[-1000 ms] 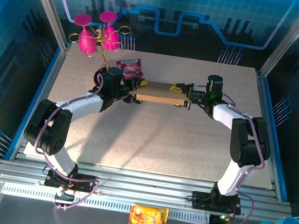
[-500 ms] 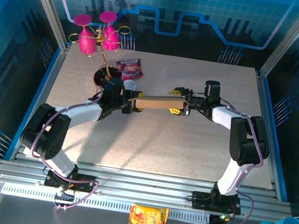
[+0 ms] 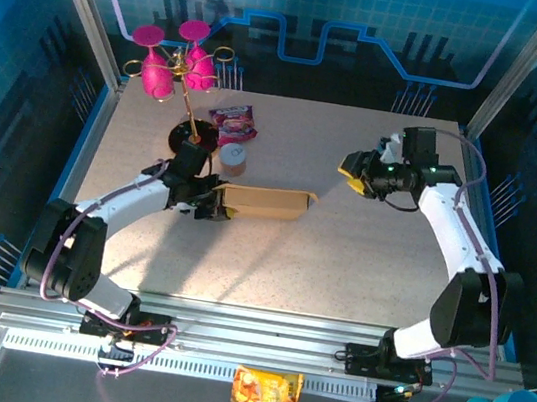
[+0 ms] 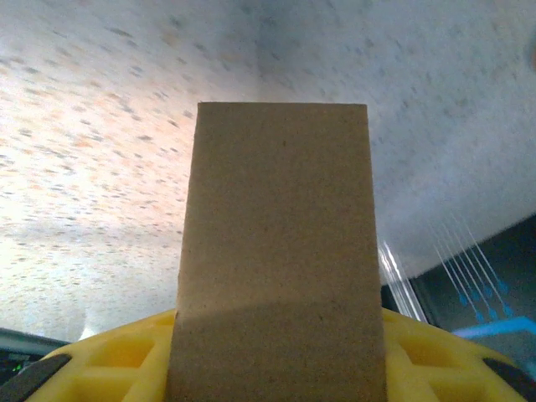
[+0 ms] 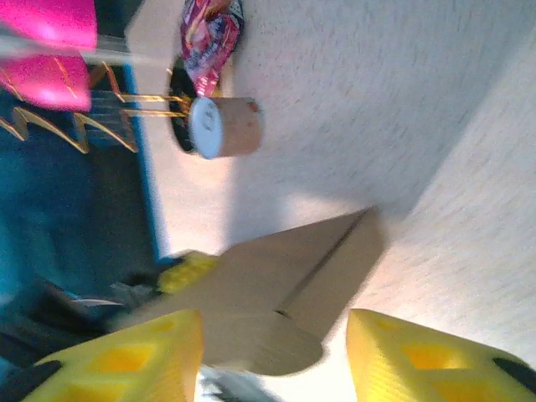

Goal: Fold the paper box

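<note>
While the left gripper [image 3: 216, 201] is clamped on the left end of the paper box [image 3: 268, 202], the box is held opened out over the table [image 3: 340, 262] near its middle, just in front of a small tub [image 3: 235, 159]; in the left wrist view the cardboard fills the gap between the yellow fingers [image 4: 109, 356]; the right gripper [image 3: 356, 170] hangs well apart from the box, off its right end, with its jaws spread and nothing between them.

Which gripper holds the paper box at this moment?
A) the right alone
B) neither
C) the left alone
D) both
C: the left gripper clamps the near end of the paper box, while the right gripper hangs open, well apart from it.
</note>
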Controlling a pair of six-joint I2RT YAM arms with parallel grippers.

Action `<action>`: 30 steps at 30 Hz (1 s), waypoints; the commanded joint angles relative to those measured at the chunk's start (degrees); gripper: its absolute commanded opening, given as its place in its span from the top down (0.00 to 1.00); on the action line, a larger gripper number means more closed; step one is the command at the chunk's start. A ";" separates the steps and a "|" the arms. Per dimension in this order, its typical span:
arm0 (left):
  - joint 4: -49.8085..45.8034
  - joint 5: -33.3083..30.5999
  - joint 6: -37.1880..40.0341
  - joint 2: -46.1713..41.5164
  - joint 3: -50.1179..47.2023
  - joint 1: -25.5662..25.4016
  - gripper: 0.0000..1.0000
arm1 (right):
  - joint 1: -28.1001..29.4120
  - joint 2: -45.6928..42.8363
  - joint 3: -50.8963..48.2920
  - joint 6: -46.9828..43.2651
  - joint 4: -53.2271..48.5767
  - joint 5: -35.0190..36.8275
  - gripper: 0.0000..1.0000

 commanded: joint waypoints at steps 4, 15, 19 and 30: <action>-9.33 3.17 -4.74 1.45 1.46 3.35 0.93 | 14.14 -6.66 -4.73 -39.03 -0.41 18.91 0.70; -9.35 6.45 1.84 10.81 3.33 8.83 0.92 | 18.69 2.91 0.41 -52.51 -2.09 19.57 0.62; -11.22 6.21 3.66 11.51 4.65 9.22 0.91 | 18.77 6.78 4.47 -51.30 -3.28 17.35 0.62; -11.94 6.61 4.80 12.41 5.01 10.11 0.91 | 19.46 14.84 13.31 -49.42 -9.52 16.46 0.79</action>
